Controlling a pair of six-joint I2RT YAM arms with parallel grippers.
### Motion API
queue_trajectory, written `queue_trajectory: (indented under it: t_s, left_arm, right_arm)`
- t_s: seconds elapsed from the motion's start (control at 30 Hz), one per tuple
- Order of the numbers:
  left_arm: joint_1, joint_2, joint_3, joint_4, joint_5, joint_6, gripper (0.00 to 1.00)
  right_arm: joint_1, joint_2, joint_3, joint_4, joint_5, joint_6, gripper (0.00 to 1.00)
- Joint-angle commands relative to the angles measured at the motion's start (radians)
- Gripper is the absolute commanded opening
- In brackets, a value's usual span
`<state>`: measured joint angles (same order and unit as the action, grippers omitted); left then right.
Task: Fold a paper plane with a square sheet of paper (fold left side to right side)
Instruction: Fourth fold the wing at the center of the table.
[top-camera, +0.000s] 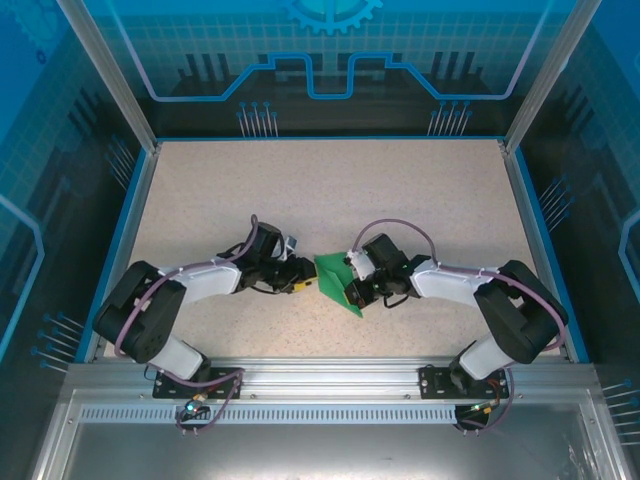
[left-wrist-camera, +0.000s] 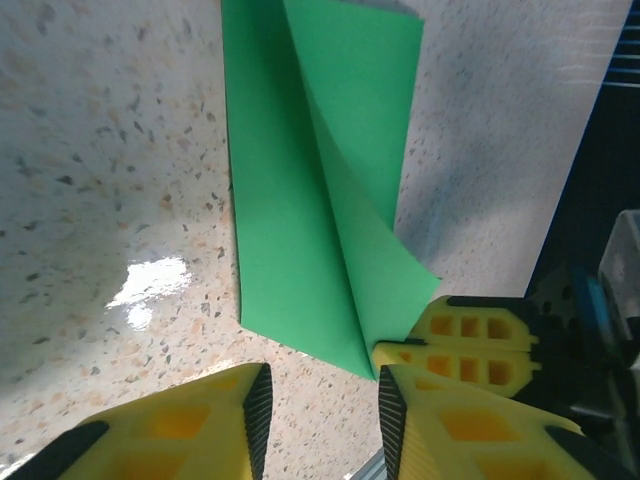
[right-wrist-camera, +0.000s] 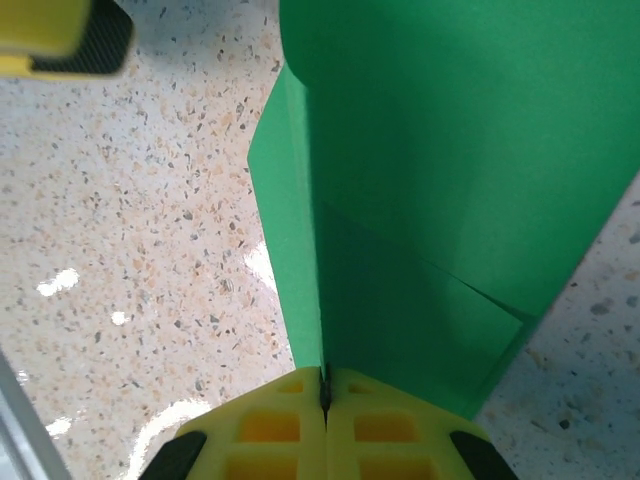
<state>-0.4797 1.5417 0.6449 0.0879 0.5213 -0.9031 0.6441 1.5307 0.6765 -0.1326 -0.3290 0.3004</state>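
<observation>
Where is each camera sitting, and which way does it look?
Top camera: high behind the arms, looking down on the table, the left gripper, the right gripper and the green paper between them.
Left wrist camera: on the left arm, looking past its open gripper at the paper.
Right wrist camera: on the right arm, looking along its gripper, shut on the paper.
Shared: all three see the paper.

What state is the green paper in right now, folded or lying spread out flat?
Folded. The green paper lies in overlapping layers, one flap curling over another along a slanted crease; the flap is bowed, not pressed flat.
</observation>
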Motion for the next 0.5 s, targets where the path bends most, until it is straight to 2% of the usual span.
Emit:
queue_trajectory:
  t_s: [0.0,0.47]
  left_arm:
    - [-0.025,0.04,0.03,0.055,0.021,-0.021,0.35]
    - [-0.083,0.155,0.114,0.069,0.009,-0.043,0.35]
  right_arm:
    - [-0.035,-0.009,-0.036,0.049,-0.122,0.048,0.0]
    - [-0.131,0.029,-0.093,0.164,-0.297,0.129,0.0]
